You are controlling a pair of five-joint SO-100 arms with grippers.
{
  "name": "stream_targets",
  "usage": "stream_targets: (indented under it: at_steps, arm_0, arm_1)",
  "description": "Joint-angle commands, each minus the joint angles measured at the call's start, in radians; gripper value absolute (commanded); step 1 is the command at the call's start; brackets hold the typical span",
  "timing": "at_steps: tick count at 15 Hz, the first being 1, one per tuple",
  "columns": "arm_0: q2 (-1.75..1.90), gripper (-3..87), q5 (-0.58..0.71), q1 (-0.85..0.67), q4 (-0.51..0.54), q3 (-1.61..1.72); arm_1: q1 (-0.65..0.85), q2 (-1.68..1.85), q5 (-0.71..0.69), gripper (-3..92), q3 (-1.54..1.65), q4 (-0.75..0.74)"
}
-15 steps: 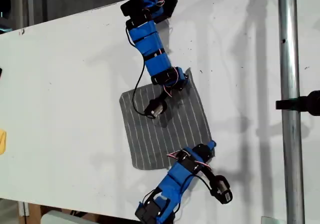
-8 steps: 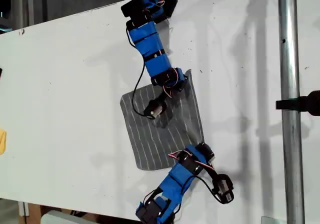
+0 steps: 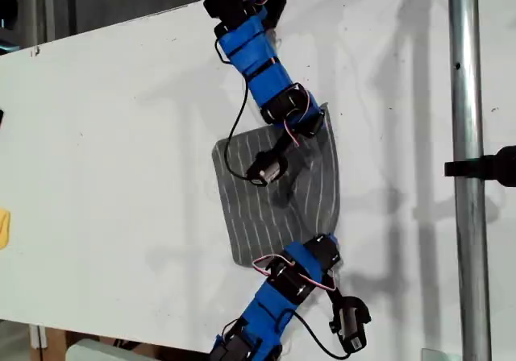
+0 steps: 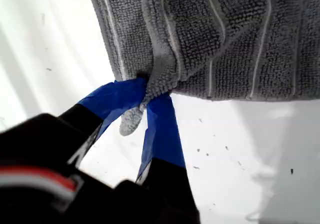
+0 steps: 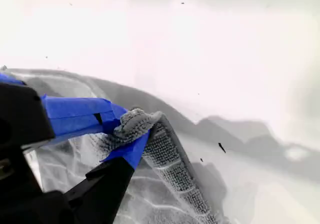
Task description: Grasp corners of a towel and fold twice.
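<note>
We see the towel [image 3: 278, 192] lying on the white worktop [image 3: 113, 135] in the middle of the exterior view, between two blue arms. My first gripper [image 4: 145, 103] has its fingers [image 4: 162, 129] clamped on one of the corners [image 4: 132, 120], which pokes out between them. My second gripper [image 5: 127, 131] has its fingers [image 5: 75, 114] pinched on another corner [image 5: 135, 123], lifted clear of the worktop
</note>
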Motion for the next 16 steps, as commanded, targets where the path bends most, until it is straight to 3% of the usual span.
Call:
stream_targets:
  at_steps: [1, 5, 12, 16]
  arm_0:
    - [0.106, -2.8, -0.054, 0.0, 0.067, -0.032]
    - [0.219, -2.8, -0.021, -0.192, 0.161, 0.118]
    - [0.503, -2.8, 0.314, -0.693, 0.173, 0.445]
    - [0.632, -2.8, 0.417, -0.847, 0.176, 0.483]
  arm_1:
    - [0.009, 0.167, 0.029, -0.3, -0.048, 0.009]
    - [0.299, 0.282, -0.077, -0.3, 0.083, -0.046]
    - [0.778, 0.268, -0.477, -0.3, 0.087, -0.167]
    - [0.885, 0.364, -0.555, -0.3, 0.067, -0.166]
